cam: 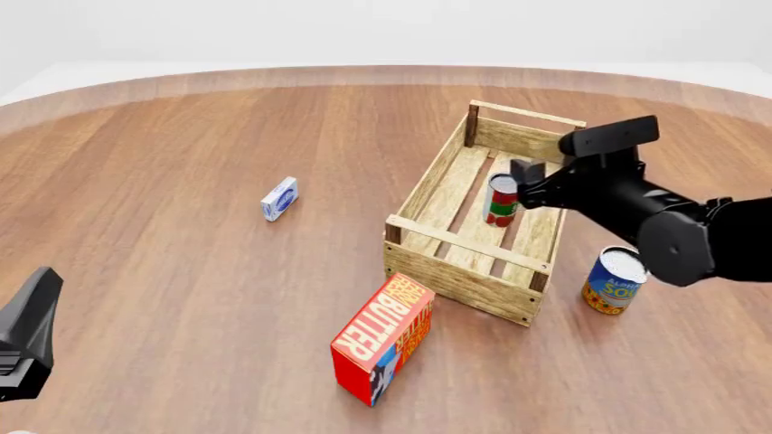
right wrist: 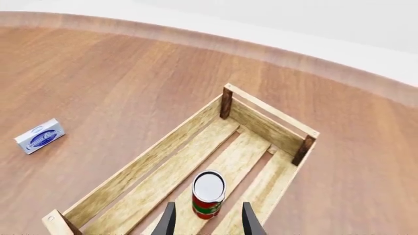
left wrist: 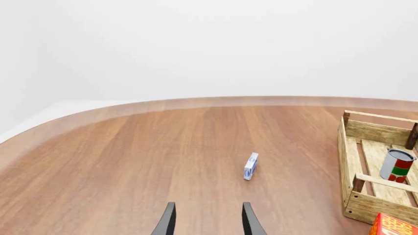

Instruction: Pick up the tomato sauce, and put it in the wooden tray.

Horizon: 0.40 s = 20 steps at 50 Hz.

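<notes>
The tomato sauce (cam: 502, 200), a small can with a red, white and green label and a silvery top, stands upright on the slats inside the wooden tray (cam: 449, 237). It also shows in the right wrist view (right wrist: 208, 198) and the left wrist view (left wrist: 397, 165). My right gripper (cam: 531, 176) hovers just above the can, open, with its fingers spread wider than the can and not touching it (right wrist: 207, 223). My left gripper (left wrist: 207, 223) is open and empty, low at the near left of the table (cam: 31, 330), far from the tray (left wrist: 365, 196).
A red butter box (cam: 383, 339) stands tilted in front of the tray's near corner. A blue-and-yellow can (cam: 613, 280) stands right of the tray, under my right arm. A small blue-and-white box (cam: 278, 199) lies on the table left of the tray.
</notes>
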Motion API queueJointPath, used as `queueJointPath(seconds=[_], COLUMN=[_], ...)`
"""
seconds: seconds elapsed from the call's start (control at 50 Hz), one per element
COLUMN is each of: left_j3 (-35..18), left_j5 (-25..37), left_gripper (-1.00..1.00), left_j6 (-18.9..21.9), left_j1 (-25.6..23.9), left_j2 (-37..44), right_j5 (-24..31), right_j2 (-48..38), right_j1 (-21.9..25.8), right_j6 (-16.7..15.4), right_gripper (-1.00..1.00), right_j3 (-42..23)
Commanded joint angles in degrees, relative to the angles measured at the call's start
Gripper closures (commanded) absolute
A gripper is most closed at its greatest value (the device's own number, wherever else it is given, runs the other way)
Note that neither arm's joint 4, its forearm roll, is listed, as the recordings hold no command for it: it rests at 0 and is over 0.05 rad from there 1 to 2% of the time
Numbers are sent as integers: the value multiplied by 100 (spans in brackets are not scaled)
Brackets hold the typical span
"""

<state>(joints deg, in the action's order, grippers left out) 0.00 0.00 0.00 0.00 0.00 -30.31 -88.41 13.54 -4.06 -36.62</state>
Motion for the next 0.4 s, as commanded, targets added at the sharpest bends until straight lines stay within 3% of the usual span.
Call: queueJointPath(seconds=[0.02,0.4], left_j3=[0,0], left_j5=[0,0], left_gripper=[-100,-100], left_j6=[0,0], left_j1=[0,0], left_j2=[0,0], right_j5=[154,456], right_j2=[347,1004], right_j1=[-14,-50], right_j6=[-27,-94], right_gripper=[-100,-100], right_j3=[137,385])
